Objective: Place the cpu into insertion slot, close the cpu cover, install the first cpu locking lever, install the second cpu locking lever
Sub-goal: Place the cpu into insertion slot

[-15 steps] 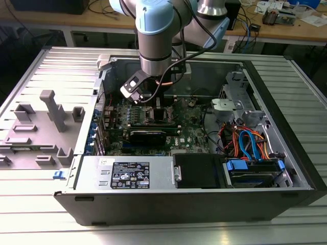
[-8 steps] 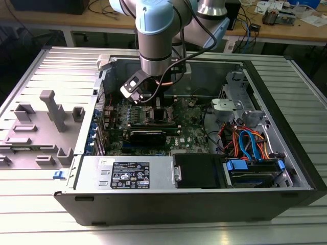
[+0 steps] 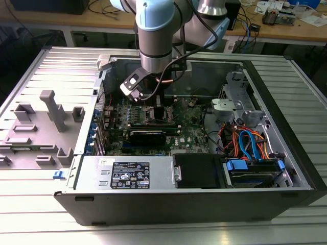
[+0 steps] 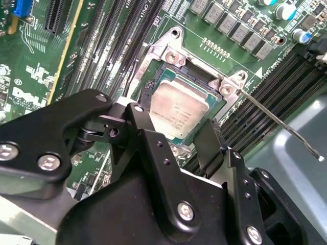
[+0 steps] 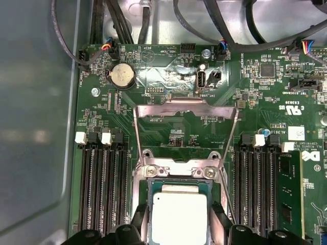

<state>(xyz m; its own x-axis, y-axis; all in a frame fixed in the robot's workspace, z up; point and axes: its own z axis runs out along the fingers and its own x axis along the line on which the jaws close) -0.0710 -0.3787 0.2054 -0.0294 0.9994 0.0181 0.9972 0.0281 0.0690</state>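
The pale silvery-tan cpu (image 5: 179, 217) lies flat in the insertion slot (image 5: 179, 171), a square socket with a silver rim, on the green motherboard. My gripper (image 5: 179, 220) straddles it, with the black fingers (image 4: 145, 130) apart on two opposite sides of the chip, clear of its edges. In the second wrist view the cpu (image 4: 179, 109) sits level within the insertion slot (image 4: 171, 51), under my gripper (image 4: 179, 131). The cpu cover (image 5: 186, 104), a thin silver frame, is swung open and tilted up above the board beyond the socket. A thin wire locking lever (image 4: 276, 120) sticks out beside the socket. In the exterior view my gripper (image 3: 153, 109) reaches down inside the open case.
Long black memory slots (image 5: 104, 189) flank the socket on both sides. A long black card (image 3: 148, 136) stands just in front of the gripper. Cables and a drive bay (image 3: 253, 166) fill the case on the exterior view's right. A grey fixture (image 3: 48, 109) stands outside the case.
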